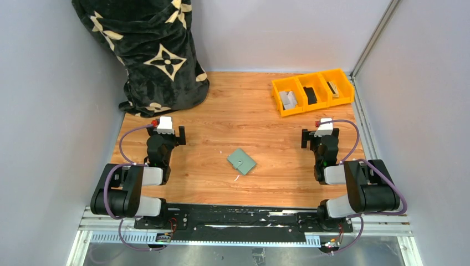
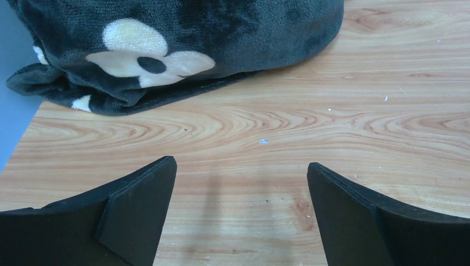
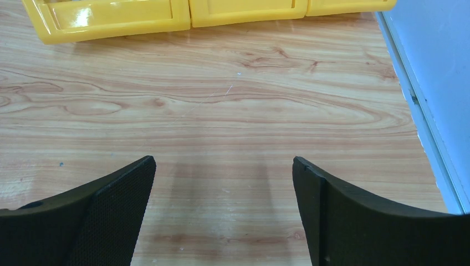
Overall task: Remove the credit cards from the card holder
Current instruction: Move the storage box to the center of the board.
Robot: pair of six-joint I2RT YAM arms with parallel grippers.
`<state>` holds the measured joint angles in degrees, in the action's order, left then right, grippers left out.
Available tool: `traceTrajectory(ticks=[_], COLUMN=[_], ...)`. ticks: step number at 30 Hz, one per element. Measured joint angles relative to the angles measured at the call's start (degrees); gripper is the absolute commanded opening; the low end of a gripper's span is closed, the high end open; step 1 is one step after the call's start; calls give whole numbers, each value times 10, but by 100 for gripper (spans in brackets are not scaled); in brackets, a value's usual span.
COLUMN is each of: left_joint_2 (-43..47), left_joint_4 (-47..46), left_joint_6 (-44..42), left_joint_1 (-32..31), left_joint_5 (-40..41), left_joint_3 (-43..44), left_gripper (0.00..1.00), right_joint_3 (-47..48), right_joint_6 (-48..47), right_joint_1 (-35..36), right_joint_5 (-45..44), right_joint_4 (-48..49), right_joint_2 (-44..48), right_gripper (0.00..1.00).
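Left gripper (image 1: pixel 166 133) (image 2: pixel 239 166) hovers over the left side of the counter (image 1: pixel 249 122), jaws spread wide with nothing between them, only bare wood grain under it in its wrist view. Right gripper (image 1: pixel 320 136) (image 3: pixel 223 160) is on the right side of the counter, jaws equally wide apart and holding nothing. Card holder (image 1: pixel 241 161) lies flat near the middle of the counter, a little toward the near edge, roughly midway between the two grippers and well apart from both. It is sage green, folded shut, turned corner-on to the counter edges, with its snap tab on top. With it shut, the credit cards cannot be seen. Yellow tray (image 1: pixel 318 107) (image 3: pixel 111 22) sits at the far right corner with three compartments: pale grey flat pieces in the left one, a dark item in the middle, and the right one too small to make out. Black plush blanket (image 1: pixel 149 50) (image 2: pixel 183 39) with a cream pattern is heaped at the far left corner.
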<state>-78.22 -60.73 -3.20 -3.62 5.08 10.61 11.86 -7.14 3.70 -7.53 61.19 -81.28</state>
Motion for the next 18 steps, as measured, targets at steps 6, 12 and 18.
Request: traceTrajectory(ticks=[6, 12, 18], left_joint_2=[0, 0, 0], left_joint_4=[0, 0, 0], left_joint_6=[0, 0, 0], left_joint_1=[0, 0, 0], left_joint_5=[0, 0, 0], left_joint_3=[0, 0, 0], left_gripper=[100, 100, 100], right_joint_3=[0, 0, 6], right_joint_6=[0, 0, 1], right_joint_1=[0, 0, 0], right_joint_5=[0, 0, -7], right_joint_4=[0, 0, -20], right_joint_2=[0, 0, 5], right_gripper=[97, 97, 97])
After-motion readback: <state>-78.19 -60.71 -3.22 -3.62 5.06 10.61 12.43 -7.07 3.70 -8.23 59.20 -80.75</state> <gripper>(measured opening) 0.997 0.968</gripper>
